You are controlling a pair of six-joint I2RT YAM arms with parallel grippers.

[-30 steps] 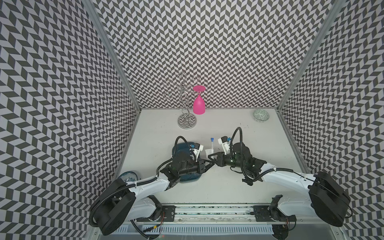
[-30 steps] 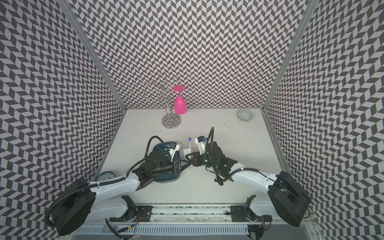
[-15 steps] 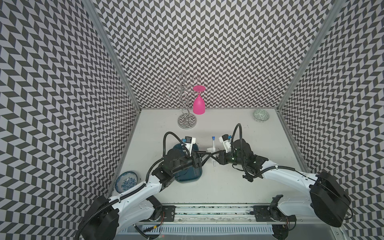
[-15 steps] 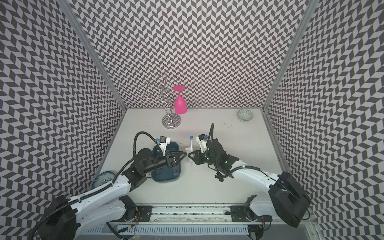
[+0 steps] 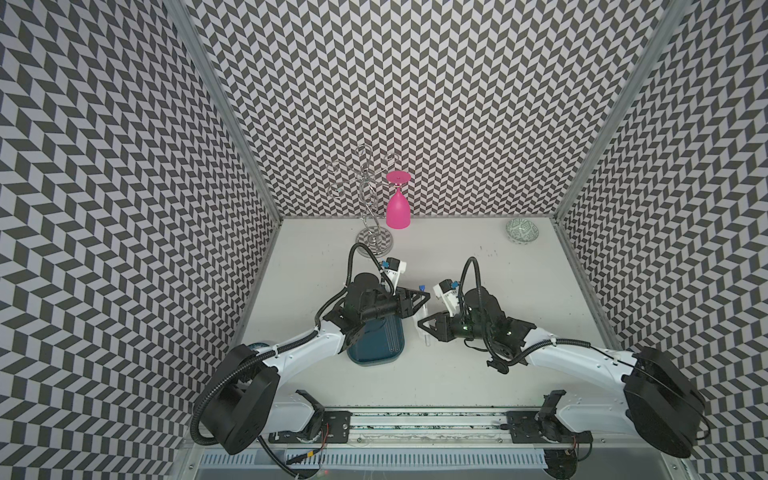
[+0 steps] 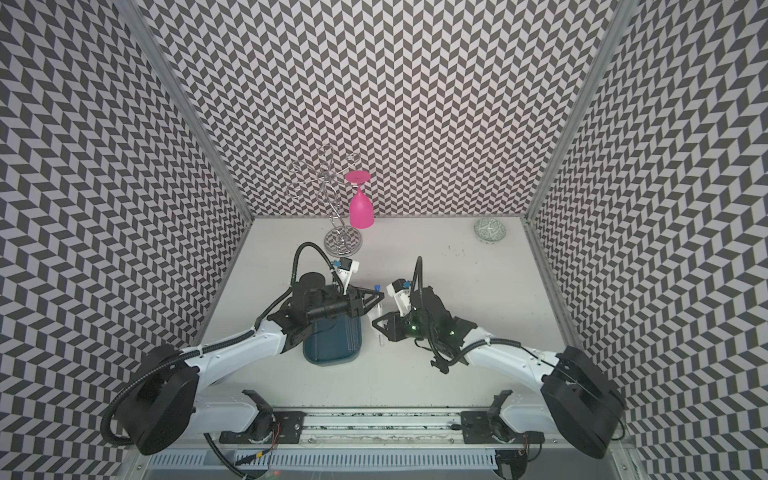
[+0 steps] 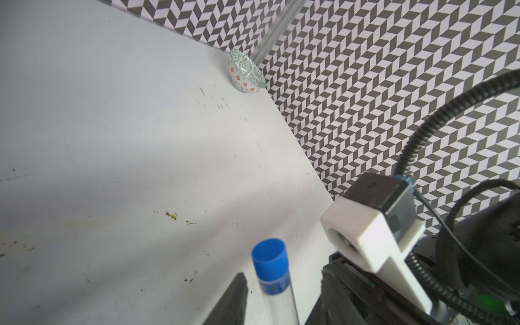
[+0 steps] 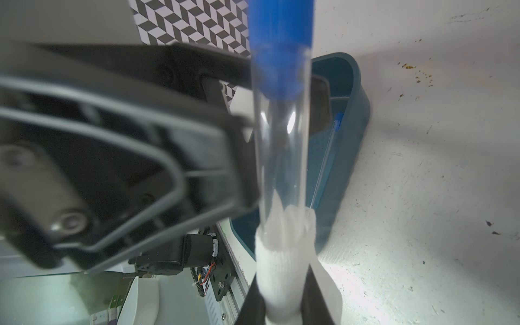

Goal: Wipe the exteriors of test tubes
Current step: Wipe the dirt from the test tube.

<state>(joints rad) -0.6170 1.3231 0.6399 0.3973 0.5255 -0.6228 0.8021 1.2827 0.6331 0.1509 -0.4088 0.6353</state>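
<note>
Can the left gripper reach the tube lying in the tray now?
Probably not directly. The left gripper sits at the capped end of the held tube, gripped through tissue by the right gripper; the tray with the spare tube lies under its wrist, behind its fingertips. It should back off first.

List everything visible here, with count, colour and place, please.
held test tube: one, clear, blue cap, centre of scene
tray: one, teal, left of the held tube
tray tube: at least one, clear, in the tray
tissue: one, white, around held tube
rack: one, silver, at the back
glass: one, pink, hanging on the rack
bowl: one, green-patterned, back right corner
left gripper: black, at the tube below its cap
right gripper: black, shut on tissue
</note>
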